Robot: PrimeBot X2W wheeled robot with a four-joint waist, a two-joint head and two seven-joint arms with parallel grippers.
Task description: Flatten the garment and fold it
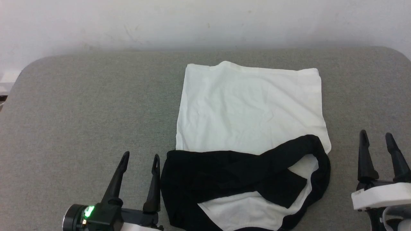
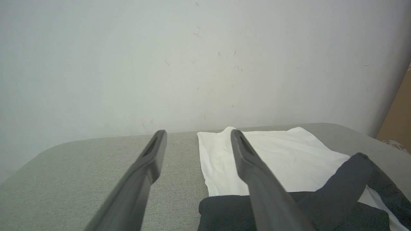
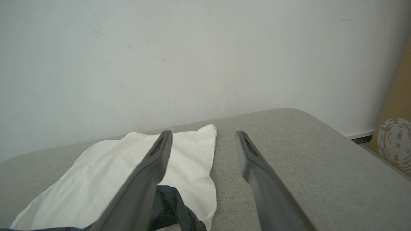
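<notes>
The garment (image 1: 250,109), a white T-shirt with black sleeves and edges, lies on the middle-right of a grey fabric-covered table (image 1: 80,112), whose far edge meets a scuffed white wall (image 1: 128,22). A tan panel (image 3: 398,96) leans at the wall beyond the table's rounded right corner, with a pale patterned patch low on it. The shirt's white body panel is spread towards the wall, nearly square and mostly flat with faint creases and a small bump on its far edge. The near part is untidy: black cloth is bunched and twisted in a wide band across the white, and a black strip loops round the near right corner, ringing a patch of white. The left gripper (image 1: 141,155), a green light (image 1: 89,211) glowing on its wrist, stands just beside the black near-left edge, its two dark fingers spread wide and gripping nothing; whether the inner finger brushes the cloth cannot be told. The right gripper (image 1: 376,133) stands over bare table, apart from the shirt's right edge, fingers equally wide and empty.
</notes>
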